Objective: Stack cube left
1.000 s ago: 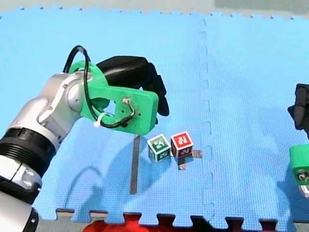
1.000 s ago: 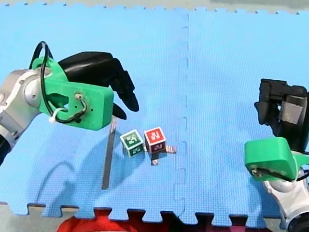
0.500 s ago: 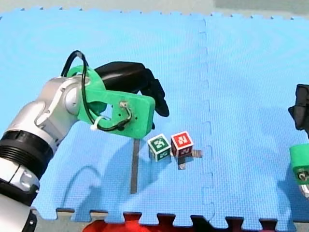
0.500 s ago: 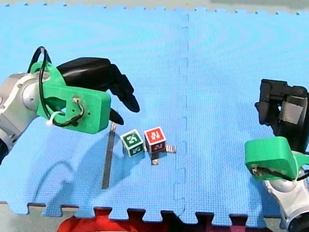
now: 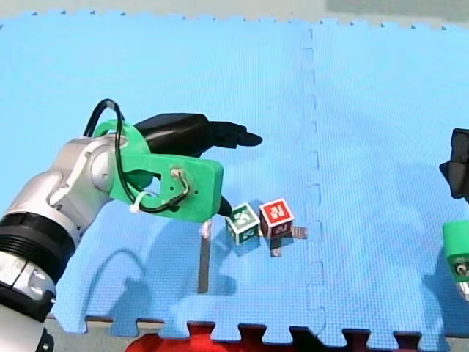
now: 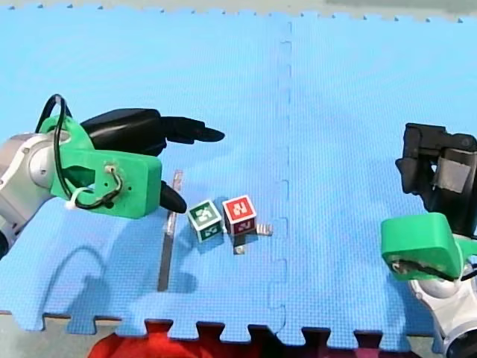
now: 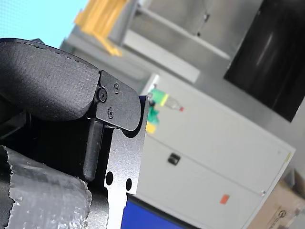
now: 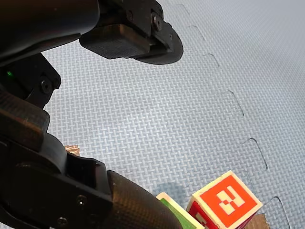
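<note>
A green cube (image 5: 242,223) and a red cube (image 5: 276,218) stand side by side, touching, on the blue foam mat (image 5: 366,95). My left hand (image 5: 240,174), black with a green wrist mount, hovers just left of and above the green cube and holds nothing. Its long fingers (image 5: 234,137) reach rightward behind the cubes, and its thumb (image 5: 223,207) hangs close by the green cube's left side. The second wrist view has the red cube (image 8: 224,200) and a corner of the green cube (image 8: 174,210) beneath this hand's fingers (image 8: 128,38). My right hand (image 6: 436,168) is at the mat's far right.
A grey tape strip (image 5: 204,257) lies on the mat left of the cubes, and small tape pieces (image 5: 282,242) lie under the red cube. A toothed seam (image 5: 315,169) joins two mat tiles. A red object (image 5: 190,341) sits past the mat's front edge.
My left hand has sunk lower and its fingers have swung from pointing down to stretching rightward; the thumb now sits by the green cube. Cubes and right hand are unmoved.
</note>
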Available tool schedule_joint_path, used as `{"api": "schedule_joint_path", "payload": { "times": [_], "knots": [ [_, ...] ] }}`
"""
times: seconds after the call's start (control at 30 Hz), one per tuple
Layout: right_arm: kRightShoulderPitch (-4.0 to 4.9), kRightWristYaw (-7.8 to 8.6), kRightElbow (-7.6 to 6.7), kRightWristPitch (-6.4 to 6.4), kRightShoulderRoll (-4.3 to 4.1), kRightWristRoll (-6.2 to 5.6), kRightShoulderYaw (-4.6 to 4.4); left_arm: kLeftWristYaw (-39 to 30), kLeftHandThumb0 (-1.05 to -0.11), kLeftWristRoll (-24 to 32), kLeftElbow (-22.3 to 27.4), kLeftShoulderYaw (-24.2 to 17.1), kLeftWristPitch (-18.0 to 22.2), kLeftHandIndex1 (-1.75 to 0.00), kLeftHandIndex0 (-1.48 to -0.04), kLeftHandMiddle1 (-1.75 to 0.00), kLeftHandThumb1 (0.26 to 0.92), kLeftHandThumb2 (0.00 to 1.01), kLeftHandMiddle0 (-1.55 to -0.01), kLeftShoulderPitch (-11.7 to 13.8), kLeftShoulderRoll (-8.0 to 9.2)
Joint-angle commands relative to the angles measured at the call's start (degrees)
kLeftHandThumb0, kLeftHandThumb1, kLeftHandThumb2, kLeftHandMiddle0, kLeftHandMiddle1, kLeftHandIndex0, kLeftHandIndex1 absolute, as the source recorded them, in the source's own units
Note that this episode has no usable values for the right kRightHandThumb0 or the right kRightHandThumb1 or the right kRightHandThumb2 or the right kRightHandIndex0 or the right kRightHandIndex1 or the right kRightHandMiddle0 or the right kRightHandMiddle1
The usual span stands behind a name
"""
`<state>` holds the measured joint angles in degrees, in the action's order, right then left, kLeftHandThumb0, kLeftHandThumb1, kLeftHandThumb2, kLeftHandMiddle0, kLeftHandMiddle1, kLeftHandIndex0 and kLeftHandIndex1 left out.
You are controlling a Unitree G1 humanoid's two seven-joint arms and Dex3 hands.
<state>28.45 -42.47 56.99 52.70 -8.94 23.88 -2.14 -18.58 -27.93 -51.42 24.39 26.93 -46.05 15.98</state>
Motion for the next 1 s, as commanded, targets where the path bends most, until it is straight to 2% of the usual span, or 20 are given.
{"api": "schedule_joint_path", "payload": {
  "times": [0.0,0.1,0.27,0.43,0.57,0.97],
  "knots": [
    [-0.09,-0.17,-0.17,0.18,-0.35,-0.2,0.11,0.2,-1.048,-0.1,-0.2,0.0,0.1,0.0,-0.32,-1.75,0.833,0.01,-0.85,-0.1,0.09],
    [-0.14,-0.18,-0.29,0.19,-0.34,-0.16,0.11,0.5,-1.048,-0.6,0.2,0.3,-0.1,-0.01,-0.33,-1.75,0.827,0.0,-0.85,0.2,0.28],
    [-0.29,-0.04,-0.6,0.29,-0.33,-0.25,0.17,4.4,-1.048,-5.3,0.4,2.8,-0.4,-0.02,-0.36,-1.75,0.821,0.0,-0.85,0.4,0.81],
    [-0.38,0.14,-0.82,0.31,-0.38,-0.35,0.27,4.5,-1.048,-4.2,-1.5,2.3,0.2,-0.03,-0.41,-1.75,0.82,0.0,-0.81,0.9,-0.07],
    [-0.45,0.4,-0.91,0.36,-0.47,-0.46,0.37,3.1,-1.046,-3.5,-1.1,2.2,-0.3,-0.07,-0.52,-1.75,0.81,0.0,-0.77,1.5,-0.3],
    [-0.69,0.6,-1.66,0.14,-0.4,-0.4,0.52,5.2,-1.043,-5.6,-0.2,3.8,-2.7,-0.06,-0.59,-1.75,0.805,0.0,-0.84,3.3,-1.18]
  ]
}}
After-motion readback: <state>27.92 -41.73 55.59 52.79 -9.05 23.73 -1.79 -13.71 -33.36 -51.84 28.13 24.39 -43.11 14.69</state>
